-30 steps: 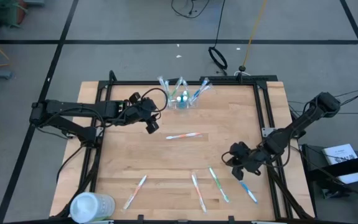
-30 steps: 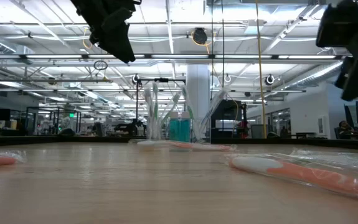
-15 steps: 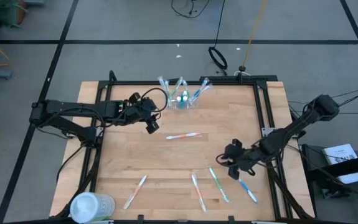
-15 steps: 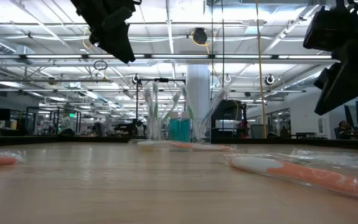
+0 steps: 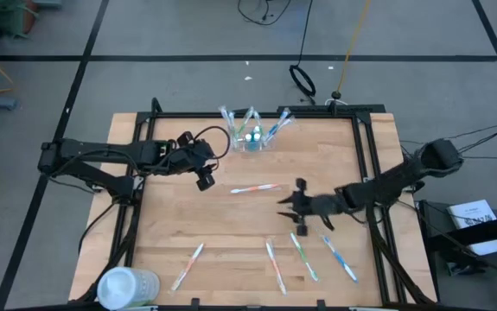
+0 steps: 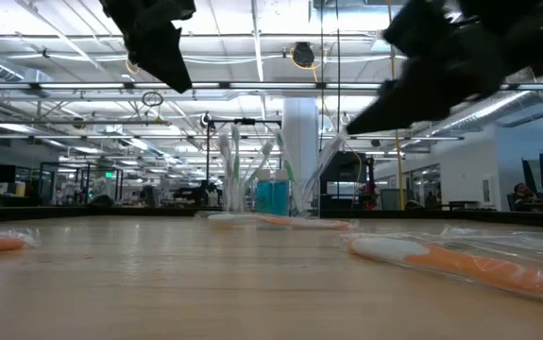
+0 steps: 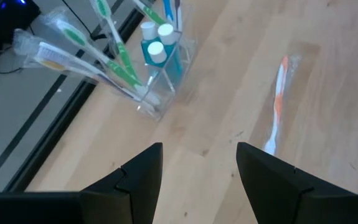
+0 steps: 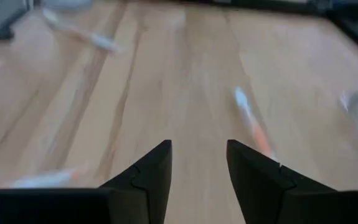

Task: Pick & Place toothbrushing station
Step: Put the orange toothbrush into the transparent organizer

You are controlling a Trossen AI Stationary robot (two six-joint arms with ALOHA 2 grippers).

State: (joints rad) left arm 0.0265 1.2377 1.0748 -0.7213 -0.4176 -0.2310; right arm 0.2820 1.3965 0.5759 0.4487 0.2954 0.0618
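The clear cup [image 5: 250, 139] stands at the table's far middle, with toothbrushes fanning out of it and small white-capped bottles of blue liquid inside; it also shows in the left wrist view [image 7: 164, 74] and the low view [image 6: 271, 195]. An orange-and-white toothbrush [image 5: 255, 187] lies flat near the table's middle. My left gripper [image 5: 203, 178] hovers open and empty, left of the cup and the toothbrush [image 7: 277, 102]. My right gripper [image 5: 286, 207] hovers open and empty, just right of and nearer than that toothbrush, which shows ahead of its fingers [image 8: 250, 122].
Several more wrapped toothbrushes lie along the near edge [image 5: 187, 264] [image 5: 275, 265] [image 5: 304, 257] [image 5: 340, 257]. A larger whitish round container [image 5: 128, 288] stands at the near left corner. Dark frame rails [image 5: 365, 164] run along the table's sides.
My right gripper has swung from above the near-right toothbrushes toward the table's left and far edge, to beside the orange toothbrush, its fingers now pointing more level toward the left. It has opened partway. My left gripper has shifted slightly toward the table's left edge.
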